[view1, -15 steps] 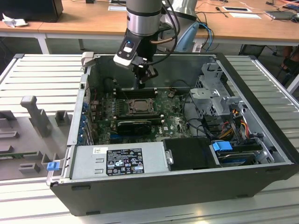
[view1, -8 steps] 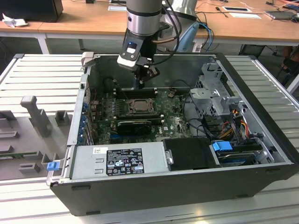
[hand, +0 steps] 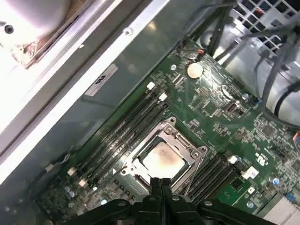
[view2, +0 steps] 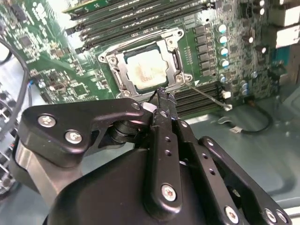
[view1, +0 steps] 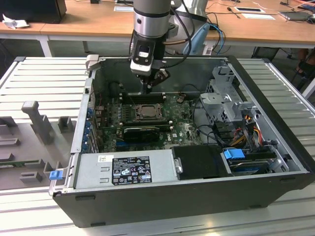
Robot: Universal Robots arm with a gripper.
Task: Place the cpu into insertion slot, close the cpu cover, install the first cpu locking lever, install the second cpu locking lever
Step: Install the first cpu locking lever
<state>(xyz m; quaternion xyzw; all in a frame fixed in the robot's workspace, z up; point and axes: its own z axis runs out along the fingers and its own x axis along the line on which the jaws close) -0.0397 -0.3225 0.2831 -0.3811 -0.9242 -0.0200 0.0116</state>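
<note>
cpu (view2: 145, 70): 1 | cpu cover (view2: 117, 72): 1 | pincer (view2: 162, 93): 1 | coin battery (hand: 195, 70): 1

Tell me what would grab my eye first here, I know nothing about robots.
The big open computer case sits in the middle of the exterior view, and the robot's gripper reaches down into it from above. In both wrist views its closed tips hang right at the edge of a pale silver chip seated on the green board. A thin metal lever sticks out beside the chip.

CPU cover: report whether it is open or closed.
Closed. In both wrist views the cpu cover lies flat, folded down around the cpu, whose pale top shows through its square window.
</note>
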